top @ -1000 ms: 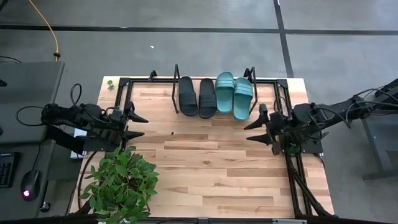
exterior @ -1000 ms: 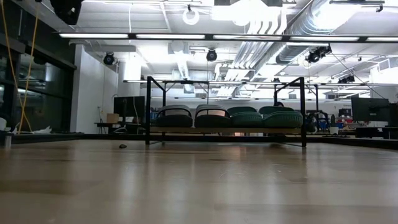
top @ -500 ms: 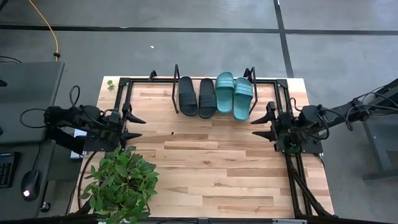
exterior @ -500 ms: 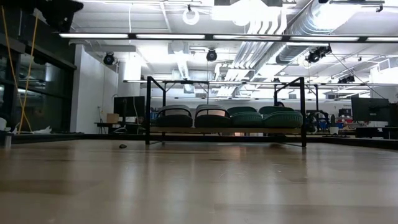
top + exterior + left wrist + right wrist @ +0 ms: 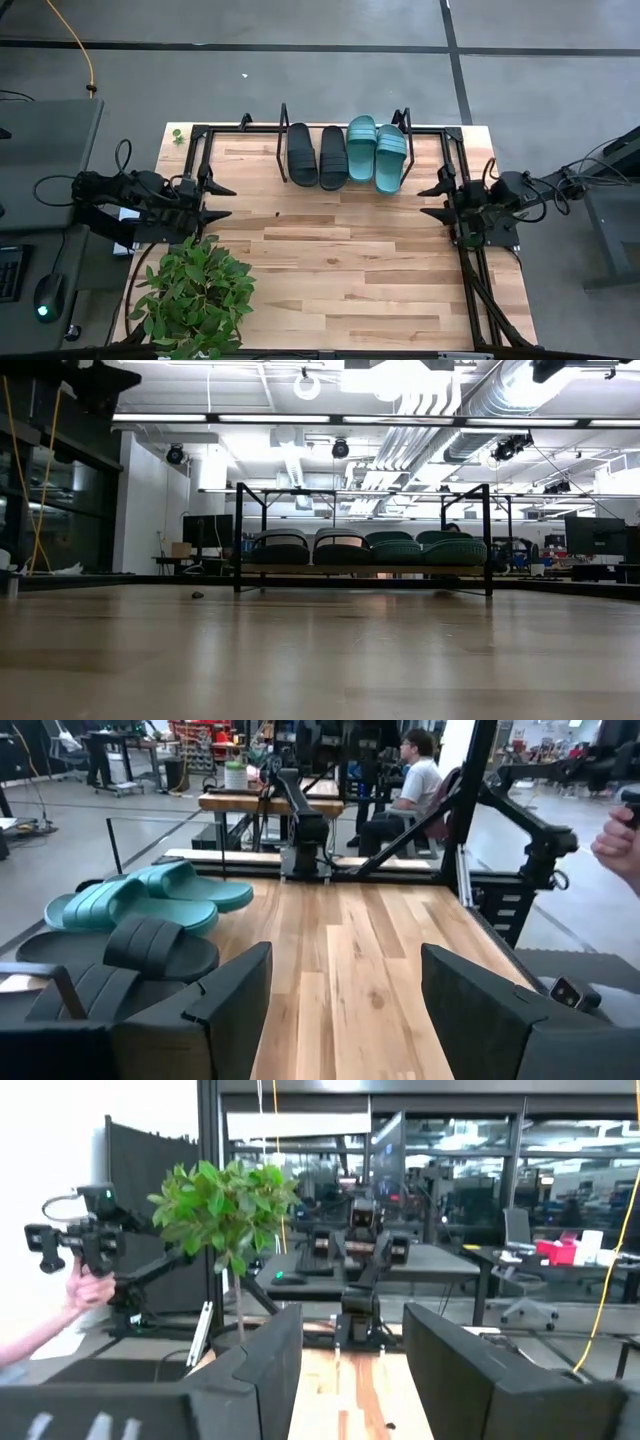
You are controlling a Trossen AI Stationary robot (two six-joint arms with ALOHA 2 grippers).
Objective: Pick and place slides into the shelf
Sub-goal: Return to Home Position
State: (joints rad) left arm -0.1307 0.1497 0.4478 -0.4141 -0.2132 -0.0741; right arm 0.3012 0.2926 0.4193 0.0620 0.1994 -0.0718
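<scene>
Now the right gripper [image 5: 435, 201] has drawn back to the three o'clock edge of the table [image 5: 340, 260], jaws wide and empty. The left gripper [image 5: 228, 202] waits at nine o'clock, open wider, holding nothing. We judge the work done: the slides [image 5: 345, 153], two black, two teal, sit abreast on the shelf [image 5: 283, 140] at twelve o'clock.

Right arm draws back to its own side
The right end effector [image 5: 420, 202] has slid rightward across the worktop [image 5: 330, 260] to its right edge, its fingers still apart. A dark arm part [image 5: 562, 368] has appeared high in the low view.
</scene>
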